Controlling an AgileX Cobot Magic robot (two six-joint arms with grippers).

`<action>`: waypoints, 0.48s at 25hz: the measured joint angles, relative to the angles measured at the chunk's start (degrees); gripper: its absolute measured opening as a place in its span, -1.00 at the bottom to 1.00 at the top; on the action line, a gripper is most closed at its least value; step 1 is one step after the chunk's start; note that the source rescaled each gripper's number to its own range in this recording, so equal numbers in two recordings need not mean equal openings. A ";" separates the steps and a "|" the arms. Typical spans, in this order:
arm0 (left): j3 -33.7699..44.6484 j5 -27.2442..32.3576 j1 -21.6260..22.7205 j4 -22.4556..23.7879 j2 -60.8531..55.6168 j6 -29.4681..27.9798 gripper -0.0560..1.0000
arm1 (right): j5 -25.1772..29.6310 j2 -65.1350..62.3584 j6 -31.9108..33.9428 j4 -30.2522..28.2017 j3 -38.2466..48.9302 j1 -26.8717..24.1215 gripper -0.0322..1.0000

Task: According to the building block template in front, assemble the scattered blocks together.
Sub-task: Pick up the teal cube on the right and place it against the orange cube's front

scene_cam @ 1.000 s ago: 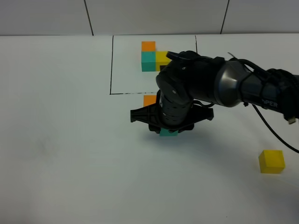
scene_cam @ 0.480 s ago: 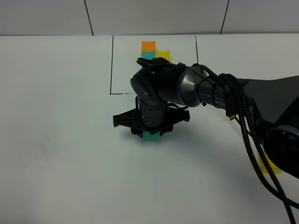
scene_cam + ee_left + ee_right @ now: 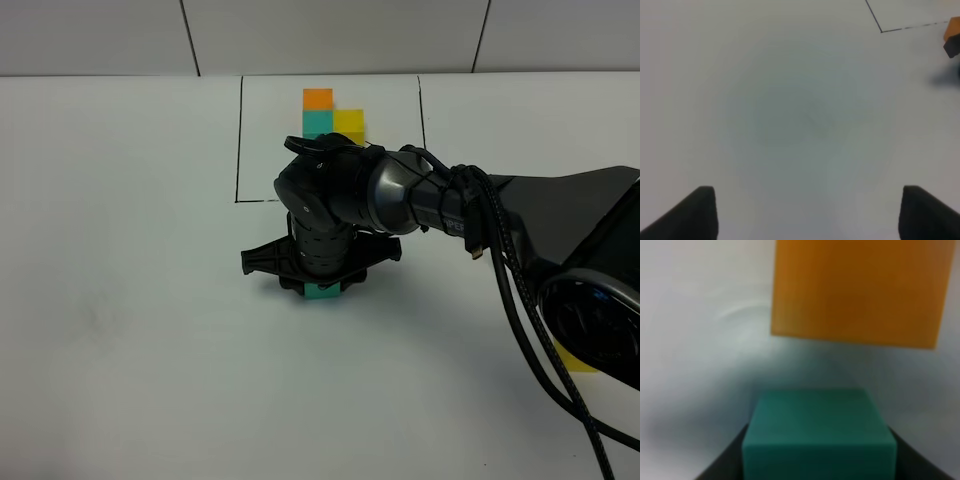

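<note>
The template, joined orange, teal and yellow cubes, sits at the back inside a thin black drawn frame. My right gripper reaches across the middle and is shut on the loose teal cube, just in front of the frame. In the right wrist view the teal cube sits between the dark fingers, with the loose orange cube close beyond it. The loose yellow cube shows only as a sliver behind the arm. My left gripper is open and empty over bare table.
The right arm and its cables span the right half of the table and hide the orange cube in the high view. The orange cube and a frame corner show in the left wrist view. The white table meets the wall at the back.
My right gripper has moved left with the teal cube and now covers the loose orange cube. The arm now hides most of the loose yellow cube.
</note>
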 joint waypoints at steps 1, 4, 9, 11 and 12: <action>0.00 0.00 0.00 0.00 0.00 0.00 0.42 | -0.08 0.06 0.13 -0.24 0.00 0.00 -0.89; 0.00 0.00 0.00 0.00 0.00 0.00 0.42 | -0.27 0.07 1.08 -0.93 0.00 -0.05 -0.89; 0.00 0.00 0.00 0.00 0.00 0.00 0.42 | -0.79 0.07 1.56 -1.59 0.00 -0.27 -0.89; 0.00 0.00 0.00 0.00 0.00 0.00 0.42 | -0.91 0.07 1.60 -1.59 0.00 -0.34 -0.89; 0.00 0.00 0.00 0.00 0.00 0.00 0.42 | -0.96 0.07 1.60 -1.67 0.00 -0.34 -0.89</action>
